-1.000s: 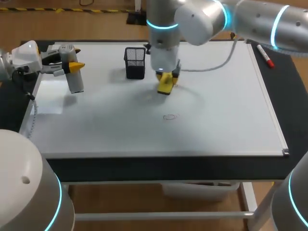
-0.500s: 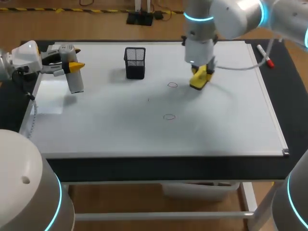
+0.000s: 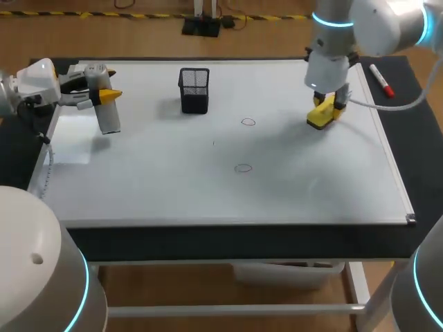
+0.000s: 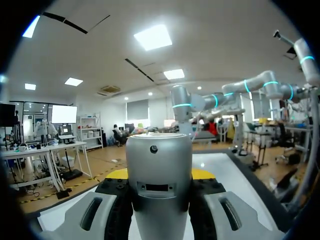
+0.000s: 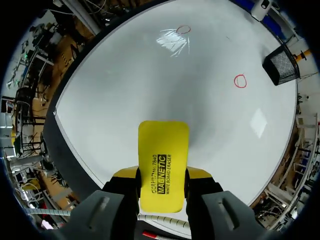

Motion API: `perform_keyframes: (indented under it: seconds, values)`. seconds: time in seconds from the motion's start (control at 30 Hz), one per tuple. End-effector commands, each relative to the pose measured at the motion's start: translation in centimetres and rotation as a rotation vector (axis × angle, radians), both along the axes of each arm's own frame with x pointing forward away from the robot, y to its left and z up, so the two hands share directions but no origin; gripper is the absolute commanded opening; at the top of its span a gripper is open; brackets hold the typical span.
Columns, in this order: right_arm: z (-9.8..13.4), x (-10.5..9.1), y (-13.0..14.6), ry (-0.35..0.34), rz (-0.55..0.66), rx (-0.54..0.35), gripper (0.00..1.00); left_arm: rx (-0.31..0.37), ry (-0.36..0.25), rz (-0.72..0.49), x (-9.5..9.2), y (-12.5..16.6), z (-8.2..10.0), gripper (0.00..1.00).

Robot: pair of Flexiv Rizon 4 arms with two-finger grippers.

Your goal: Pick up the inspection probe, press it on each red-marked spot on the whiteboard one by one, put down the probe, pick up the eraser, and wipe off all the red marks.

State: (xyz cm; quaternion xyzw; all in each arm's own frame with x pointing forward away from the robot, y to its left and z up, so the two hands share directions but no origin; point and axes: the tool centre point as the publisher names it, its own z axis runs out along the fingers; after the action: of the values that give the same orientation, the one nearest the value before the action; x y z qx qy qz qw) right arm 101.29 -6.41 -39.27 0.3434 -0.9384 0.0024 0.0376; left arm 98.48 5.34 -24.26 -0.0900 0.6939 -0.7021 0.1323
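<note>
Step, likely: wiping | right gripper (image 3: 324, 113) clamps eraser (image 5: 163, 150) | two marks (image 3: 248, 122) at its 9 o'clock | next: sweep across both | left gripper (image 3: 104, 95) holds probe (image 3: 109, 119)

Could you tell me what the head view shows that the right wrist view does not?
Only the head view makes out the left gripper holding the inspection probe at the whiteboard's left edge. Both views show the right gripper pressing both sides of the eraser. Both show the whiteboard, two red circles and the mesh holder.
</note>
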Motion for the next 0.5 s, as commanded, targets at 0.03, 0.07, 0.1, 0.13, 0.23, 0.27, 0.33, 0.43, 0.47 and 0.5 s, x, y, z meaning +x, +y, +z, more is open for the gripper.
perform_keyframes:
  seconds: [0.03,0.07,0.1,0.13,0.23,0.27,0.33,0.43,0.47,0.5]
  values:
    - [-0.2,-0.4,-1.9,-0.006,-0.024,0.016,0.0,0.001,-0.001,0.001,-0.1,0.0,0.1,0.0]
    - [-0.3,-0.4,-2.2,-0.006,-0.039,0.023,0.0,0.001,-0.001,0.001,-0.1,0.0,0.1,0.0]
    - [-0.4,-0.4,-2.6,-0.01,-0.048,0.03,0.0,0.001,-0.001,0.001,-0.1,0.0,0.1,0.0]
    - [-0.4,-0.5,-2.9,-0.01,-0.056,0.03,0.0,0.001,-0.001,0.001,-0.1,0.0,0.1,0.0]
    - [-0.6,-0.5,-3.4,-0.011,-0.07,0.036,0.0,0.001,-0.001,0.001,-0.1,0.0,0.1,0.0]
    - [-0.7,-0.5,-3.6,-0.009,-0.074,0.036,0.0,0.001,-0.001,0.001,-0.1,0.0,0.1,0.0]
    - [-0.8,-0.5,-3.8,-0.005,-0.077,0.037,0.0,0.001,-0.001,0.001,-0.1,0.0,0.1,0.0]
    - [-0.9,-0.4,-4.1,-0.002,-0.086,0.044,0.0,0.001,-0.001,0.001,-0.1,0.0,0.1,0.0]
    - [-1.0,-0.3,-4.2,-0.001,-0.089,0.047,0.0,0.001,-0.001,0.001,-0.1,0.0,0.1,0.0]
    - [-1.0,-0.3,-4.3,-0.001,-0.096,0.051,0.0,0.001,-0.001,0.001,-0.1,0.0,0.1,0.0]
